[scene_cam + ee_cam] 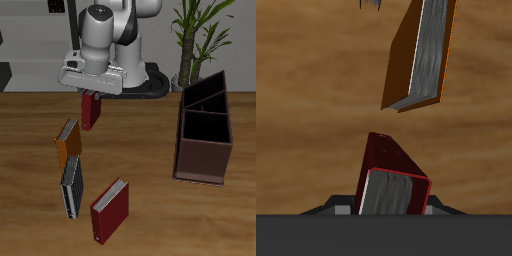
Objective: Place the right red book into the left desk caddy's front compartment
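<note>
The gripper (91, 93) hangs under the white Franka arm (105, 35) near the back of the table (150, 215), its fingers closed on the top of the right red book (90, 110). The dark maroon hardcover hangs upright from them, clear of the wood. In the wrist view the same book (391, 180) juts out from between the jaws with its pale page edges facing the camera.

At about seven o'clock from the held book stands the orange book (67, 139); the wrist view shows it (421, 55) upright on the wood beyond the held one. Just past it toward the front edge, at six o'clock, lies a grey-paged black book (71, 187), and at four o'clock from that, the brighter crimson-red book (110, 209).

The left desk caddy (204, 160) stands well apart, at roughly three o'clock from the gripper. Its front compartment (202, 134) is the section nearest the table's front edge. A potted plant (190, 35) rises behind it.
</note>
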